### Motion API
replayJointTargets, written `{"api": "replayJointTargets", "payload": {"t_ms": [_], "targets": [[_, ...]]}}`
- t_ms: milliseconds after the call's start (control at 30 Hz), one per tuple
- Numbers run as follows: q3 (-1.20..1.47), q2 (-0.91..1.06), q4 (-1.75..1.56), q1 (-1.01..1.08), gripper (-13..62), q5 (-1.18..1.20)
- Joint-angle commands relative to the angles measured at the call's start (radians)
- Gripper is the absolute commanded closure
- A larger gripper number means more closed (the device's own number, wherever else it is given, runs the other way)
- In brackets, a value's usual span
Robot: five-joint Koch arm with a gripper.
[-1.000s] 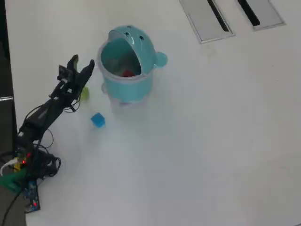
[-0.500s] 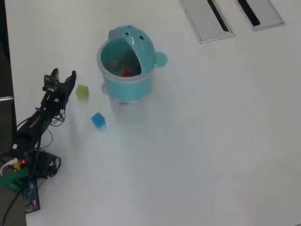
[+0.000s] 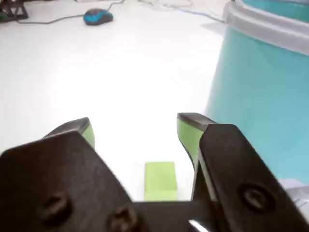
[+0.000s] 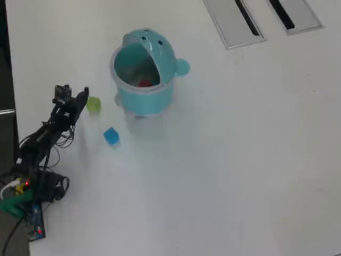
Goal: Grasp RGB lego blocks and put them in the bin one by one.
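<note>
The yellowish-green block (image 3: 160, 180) (image 4: 94, 104) lies on the white table, just left of the teal bin (image 4: 145, 72) (image 3: 263, 92) in the overhead view. My gripper (image 3: 136, 131) (image 4: 81, 98) is open, low over the table, with the green block on the table ahead of its green-padded fingers (image 3: 189, 134), not yet between them. The blue block (image 4: 111, 136) rests on the table below the green one in the overhead view. The red block (image 4: 144, 83) lies inside the bin, whose lid stands open.
Two grey slotted panels (image 4: 233, 21) sit at the table's far edge in the overhead view. The arm's base and cables (image 4: 29, 197) are at lower left. A blue computer mouse (image 3: 98, 17) with its cable lies far off in the wrist view.
The gripper drew back to the left from beside the bin, uncovering the green block, then moved slightly right toward it again. The blocks and the bin stayed put.
</note>
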Motion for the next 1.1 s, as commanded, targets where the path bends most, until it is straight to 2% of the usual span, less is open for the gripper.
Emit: {"api": "replayJointTargets", "payload": {"t_ms": [0, 233, 1067], "targets": [[-0.08, -0.02, 0.021, -0.005, 17.6, -0.035], [-0.163, -0.161, 0.049, -0.003, 17.6, -0.08], [-0.295, -0.425, 0.112, 0.023, 16.9, -0.141]]}}
